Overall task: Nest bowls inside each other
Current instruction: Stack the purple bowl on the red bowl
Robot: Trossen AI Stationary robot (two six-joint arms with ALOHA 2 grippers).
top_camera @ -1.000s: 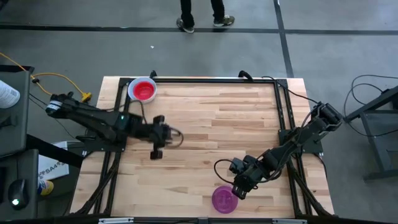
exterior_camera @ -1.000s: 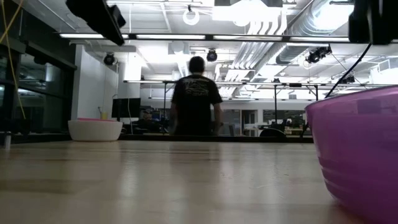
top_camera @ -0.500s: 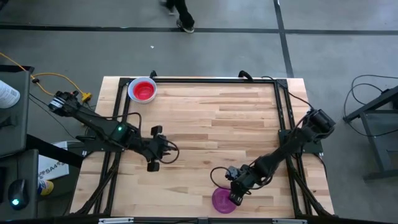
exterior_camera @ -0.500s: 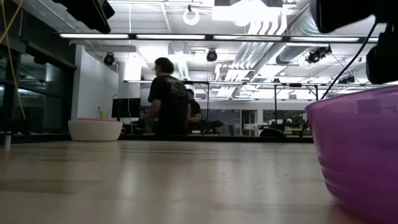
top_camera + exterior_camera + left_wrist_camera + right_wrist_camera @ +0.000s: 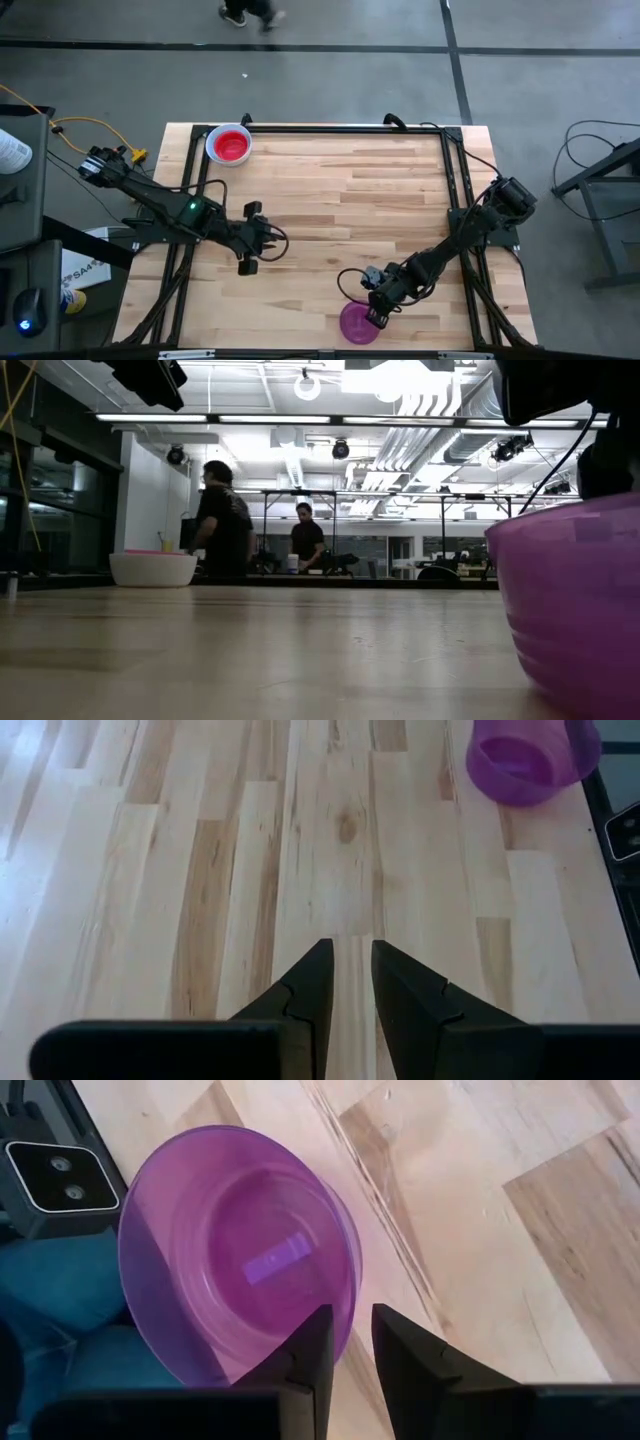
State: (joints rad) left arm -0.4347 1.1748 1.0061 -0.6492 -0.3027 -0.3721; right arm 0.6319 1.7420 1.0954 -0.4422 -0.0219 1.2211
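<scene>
Poised to grip the purple bowl [image 5: 235,1260] by its rim at the worktop's [image 5: 340,200] near edge, the right end effector [image 5: 347,1342] has its fingers slightly apart astride the wall. The left end effector [image 5: 345,982] hovers over bare wood, fingers slightly apart. The red bowl [image 5: 229,145] sits in the far left corner.

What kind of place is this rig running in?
Likely a robotics lab or workshop: exposed ceiling ducts, a taped concrete floor around the wooden table, and people at benches behind.
</scene>
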